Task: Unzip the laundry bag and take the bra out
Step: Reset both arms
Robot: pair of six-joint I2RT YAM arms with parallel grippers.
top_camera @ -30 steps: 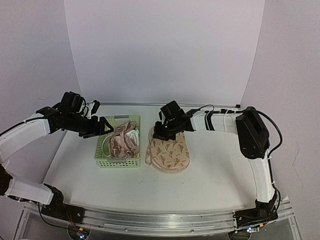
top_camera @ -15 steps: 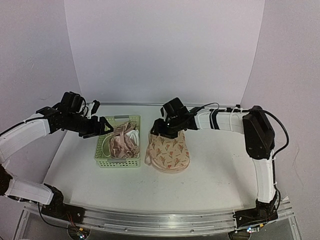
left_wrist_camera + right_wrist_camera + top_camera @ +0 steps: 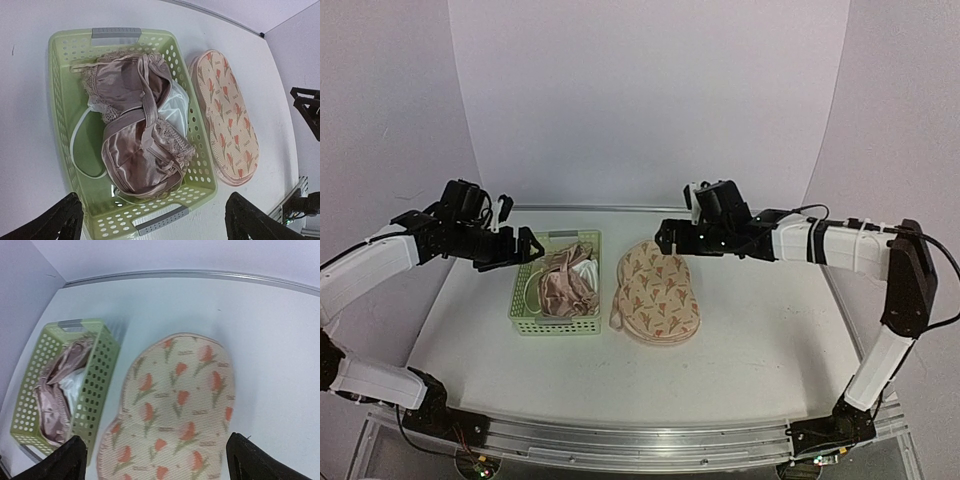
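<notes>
The laundry bag (image 3: 655, 292), a beige peanut-shaped case with a red-and-green flower print, lies flat on the white table; it also shows in both wrist views (image 3: 225, 120) (image 3: 175, 405). The bra (image 3: 565, 285), pink satin with lace, lies crumpled in the light green basket (image 3: 525, 322) just left of the bag (image 3: 135, 135). My left gripper (image 3: 528, 247) hovers open above the basket's far left side (image 3: 155, 225), nothing between its fingers. My right gripper (image 3: 663, 240) hangs open above the bag's far end (image 3: 160, 465), clear of the fabric.
The basket's wall (image 3: 57, 100) stands almost against the bag's left edge (image 3: 95, 370). White backdrop walls close the table at the back and both sides. Bare table (image 3: 760, 320) lies to the right of the bag and in front of both.
My right gripper opened, let go of the bag's far end, and drew back up and to the right; the bag settled flat. My left gripper opened wider and eased slightly left.
</notes>
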